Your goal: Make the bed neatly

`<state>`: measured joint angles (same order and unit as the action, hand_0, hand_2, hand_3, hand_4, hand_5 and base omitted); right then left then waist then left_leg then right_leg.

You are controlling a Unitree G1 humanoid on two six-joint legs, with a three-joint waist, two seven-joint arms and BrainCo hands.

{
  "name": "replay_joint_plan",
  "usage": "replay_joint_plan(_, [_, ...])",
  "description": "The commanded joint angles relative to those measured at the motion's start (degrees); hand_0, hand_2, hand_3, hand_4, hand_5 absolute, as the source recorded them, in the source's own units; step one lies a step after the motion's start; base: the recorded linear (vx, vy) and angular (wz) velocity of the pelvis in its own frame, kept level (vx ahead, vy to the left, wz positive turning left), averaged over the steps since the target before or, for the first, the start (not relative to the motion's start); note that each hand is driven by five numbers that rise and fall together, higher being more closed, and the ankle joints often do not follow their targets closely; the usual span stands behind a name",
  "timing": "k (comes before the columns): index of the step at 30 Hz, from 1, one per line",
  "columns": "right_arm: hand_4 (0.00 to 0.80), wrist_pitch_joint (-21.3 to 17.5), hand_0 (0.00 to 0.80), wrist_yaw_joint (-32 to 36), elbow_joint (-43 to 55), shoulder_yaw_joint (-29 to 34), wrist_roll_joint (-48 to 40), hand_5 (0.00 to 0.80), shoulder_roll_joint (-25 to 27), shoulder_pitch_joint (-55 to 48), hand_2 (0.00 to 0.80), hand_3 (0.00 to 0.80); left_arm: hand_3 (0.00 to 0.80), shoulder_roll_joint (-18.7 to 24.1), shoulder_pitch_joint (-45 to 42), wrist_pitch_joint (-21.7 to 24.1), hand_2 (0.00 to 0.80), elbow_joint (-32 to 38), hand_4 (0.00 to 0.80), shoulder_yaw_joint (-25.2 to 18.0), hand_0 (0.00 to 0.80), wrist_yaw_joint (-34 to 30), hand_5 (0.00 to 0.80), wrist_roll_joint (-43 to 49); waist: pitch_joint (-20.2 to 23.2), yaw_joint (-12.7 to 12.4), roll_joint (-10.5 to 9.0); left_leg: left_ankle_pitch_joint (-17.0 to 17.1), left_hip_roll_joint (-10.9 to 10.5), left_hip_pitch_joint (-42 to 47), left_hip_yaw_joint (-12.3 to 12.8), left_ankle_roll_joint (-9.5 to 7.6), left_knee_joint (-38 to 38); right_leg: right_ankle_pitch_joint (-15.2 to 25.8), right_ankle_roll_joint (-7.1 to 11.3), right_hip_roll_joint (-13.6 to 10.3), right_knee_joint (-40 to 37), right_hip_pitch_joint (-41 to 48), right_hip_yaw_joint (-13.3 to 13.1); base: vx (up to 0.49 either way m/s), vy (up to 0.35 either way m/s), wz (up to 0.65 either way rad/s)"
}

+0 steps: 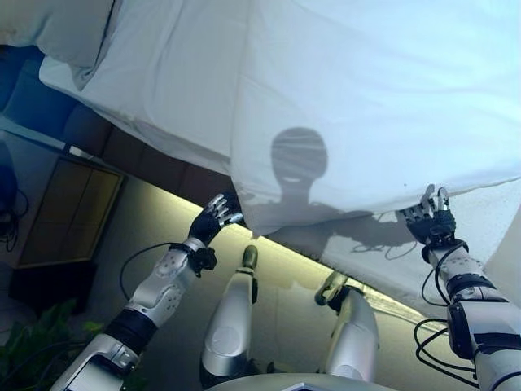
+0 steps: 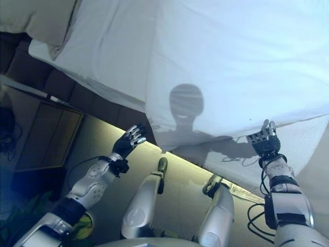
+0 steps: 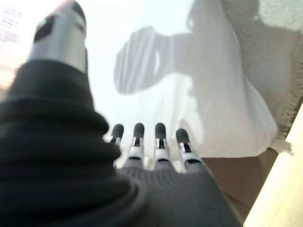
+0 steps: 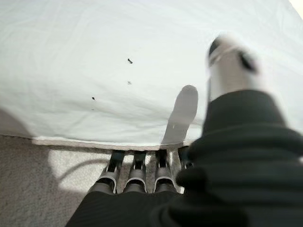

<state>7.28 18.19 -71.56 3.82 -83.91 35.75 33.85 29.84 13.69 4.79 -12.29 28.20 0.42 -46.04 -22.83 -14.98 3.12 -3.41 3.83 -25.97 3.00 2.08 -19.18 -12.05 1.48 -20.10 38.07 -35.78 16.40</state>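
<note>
A white duvet (image 1: 366,106) covers the bed, and its near corner (image 1: 248,213) hangs over the bed's side. My left hand (image 1: 216,215) is raised just beside that hanging corner; in the left wrist view its fingers (image 3: 160,137) are straight and point at the duvet (image 3: 222,109), holding nothing. My right hand (image 1: 430,217) is at the duvet's near hem. In the right wrist view its straight fingertips (image 4: 137,158) rest on the grey textured under-layer (image 4: 42,179) right at the white hem (image 4: 85,141), with the thumb lifted clear.
A pillow (image 1: 57,28) lies at the head of the bed, far left. Below the white sheet (image 1: 163,90) runs the dark bed base (image 1: 151,159). A wooden nightstand (image 1: 69,212) stands left of the bed and a green plant (image 1: 32,346) in the lower left corner.
</note>
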Motion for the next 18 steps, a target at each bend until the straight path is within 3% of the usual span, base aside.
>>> replay_joint_plan(1, [0.8, -2.55, 0.8, 2.32, -0.27, 0.34, 0.02, 0.8, 3.75, 4.77, 0.8, 0.8, 0.0, -0.06, 1.02, 2.07, 0.0, 7.09, 0.0, -0.77, 0.0, 0.51, 0.0, -2.13, -2.33, -0.6, 0.47, -1.7, 0.74, -8.62, -1.19, 0.03, -8.66, 16.35, 9.03, -0.7, -20.54, 4.8, 0.69, 0.03, -0.024, 0.09])
replay_joint_plan(13, [0.8, -2.81, 0.8, 5.47, 1.91, 1.63, 2.91, 0.8, 4.93, 3.58, 0.8, 0.8, 0.0, 1.85, -1.27, 2.69, 0.0, 7.66, 0.0, -2.65, 0.0, -2.54, 0.0, -3.2, -1.22, -0.36, -0.47, -1.39, 1.76, -7.26, 0.73, 0.63, -7.64, 17.24, 9.09, -0.79, -22.17, 6.59, 2.25, -0.006, -0.014, 0.06])
replay_joint_plan(18, [0.8, -6.72, 0.8, 6.68, 3.67, -1.32, 9.25, 0.8, 1.83, 0.42, 0.8, 0.8, 0.0, 1.56, -1.17, 0.77, 0.0, 7.08, 0.0, -3.55, 0.0, -1.06, 0.0, 0.37, 0.66, -0.25, -2.26, -2.12, 2.12, -2.9, 2.81, 1.09, -6.61, 17.33, 9.23, 0.29, -25.34, 12.9, 3.52, 0.047, -0.042, 0.03])
